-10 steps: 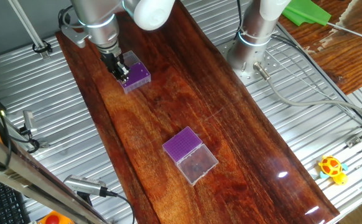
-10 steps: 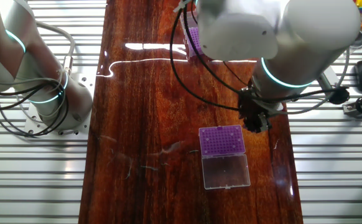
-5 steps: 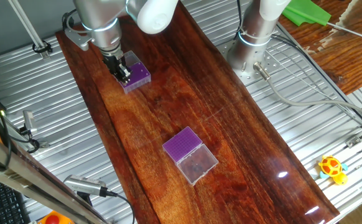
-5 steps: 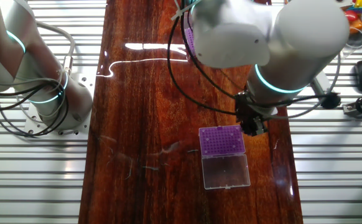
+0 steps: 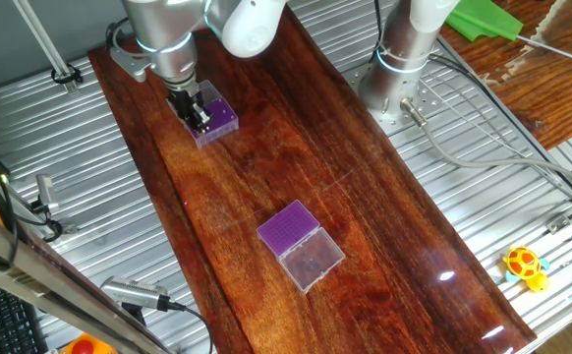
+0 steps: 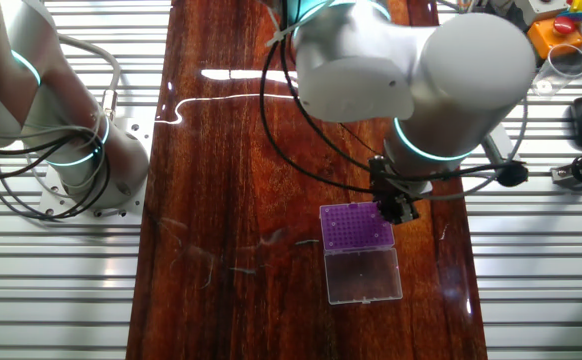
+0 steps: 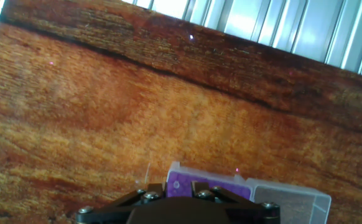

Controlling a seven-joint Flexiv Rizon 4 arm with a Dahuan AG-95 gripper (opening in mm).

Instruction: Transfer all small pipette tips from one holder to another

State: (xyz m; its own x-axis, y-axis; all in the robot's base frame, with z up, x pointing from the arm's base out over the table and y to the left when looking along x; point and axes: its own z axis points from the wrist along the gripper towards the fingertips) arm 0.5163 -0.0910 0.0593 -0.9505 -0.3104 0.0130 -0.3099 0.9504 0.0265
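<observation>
The arm reached down over the wooden table [image 5: 365,197], its gripper [image 5: 199,115] pointing straight down at the edge of the purple pipette tip holder [image 5: 215,120]. The fingers' spread could not be told. The second holder [image 5: 299,243], lid open, lay well apart from that holder, down the table.

The arm [image 6: 411,70] reaches in from above, wrist pointing straight down. Its end effector [image 5: 199,116] hangs low; its dark fingers [image 6: 401,208] sit close together, though their exact state cannot be told.
</observation>
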